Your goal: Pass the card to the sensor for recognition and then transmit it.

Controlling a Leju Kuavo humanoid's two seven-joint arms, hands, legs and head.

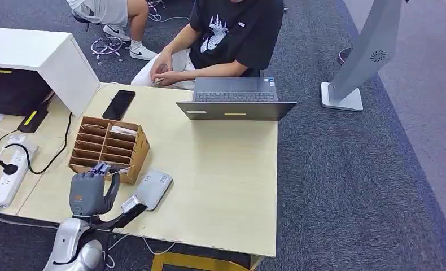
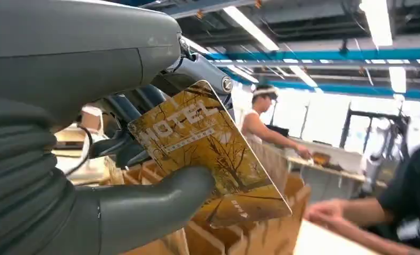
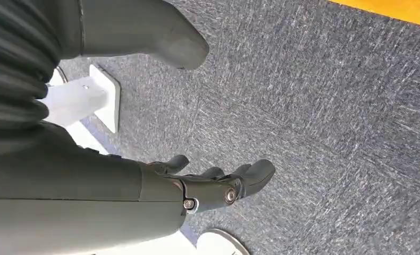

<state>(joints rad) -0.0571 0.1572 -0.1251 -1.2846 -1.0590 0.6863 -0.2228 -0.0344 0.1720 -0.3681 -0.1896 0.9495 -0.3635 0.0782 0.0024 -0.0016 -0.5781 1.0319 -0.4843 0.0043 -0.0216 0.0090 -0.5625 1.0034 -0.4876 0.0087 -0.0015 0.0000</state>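
Observation:
My left hand [image 1: 88,193] is at the table's near left edge, raised in front of a slotted cardboard organizer [image 1: 109,148]. It pinches a golden hotel card [image 2: 208,143] between thumb and fingers; the card stands up over the organizer's slots. In the head view the card's edge [image 1: 101,168] peeks above the fingers. The grey-white card sensor [image 1: 153,188] lies flat on the table just right of this hand. My right hand [image 3: 218,186] hangs over the grey carpet, its fingers apart and nothing in it.
A person sits at the far side behind an open laptop [image 1: 235,100]. A black phone [image 1: 119,104] lies past the organizer. A power strip [image 1: 12,169] with cables and a white box [image 1: 37,56] are at the left. A grey stand [image 1: 356,68] is on the carpet.

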